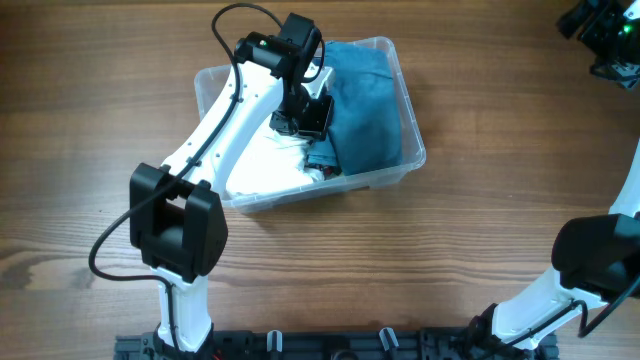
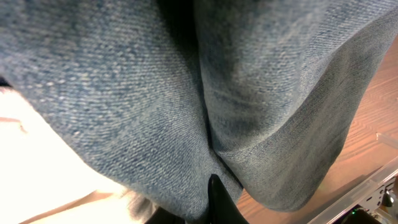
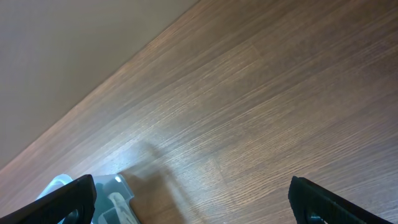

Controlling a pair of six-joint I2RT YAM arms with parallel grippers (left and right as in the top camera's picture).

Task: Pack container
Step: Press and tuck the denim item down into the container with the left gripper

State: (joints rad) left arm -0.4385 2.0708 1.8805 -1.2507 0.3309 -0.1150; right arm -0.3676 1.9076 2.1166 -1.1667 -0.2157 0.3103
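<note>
Wood-grain counter (image 1: 480, 200) fills the overhead view, with the container (image 1: 215, 85), a clear plastic tub, sitting toward the far middle, turned slightly askew. Inside it a blue denim-like cloth (image 1: 370, 100) covers the right part and a white cloth (image 1: 265, 165) lies along the left and near side. Both seem to sit within the walls, though the blue one looks bunched and high.

From the near left, the left arm reaches into the tub, and the left hand (image 1: 308, 120) is down where the two cloths meet. Its wrist camera shows mostly blue fabric pressed close, with both dark fingertips (image 2: 214, 199) poking out below. Whether this hand is clamped on the cloth or merely pushing it cannot be told.

At the near right edge the right arm stays well apart from the tub. The right hand (image 3: 202, 205) hangs over bare wood, its fingers (image 3: 68, 199) spread wide and grasping nothing.

Packing looks well advanced: no loose cloth shows on the counter. What likely remains is flattening the blue cloth and withdrawing the arm.
</note>
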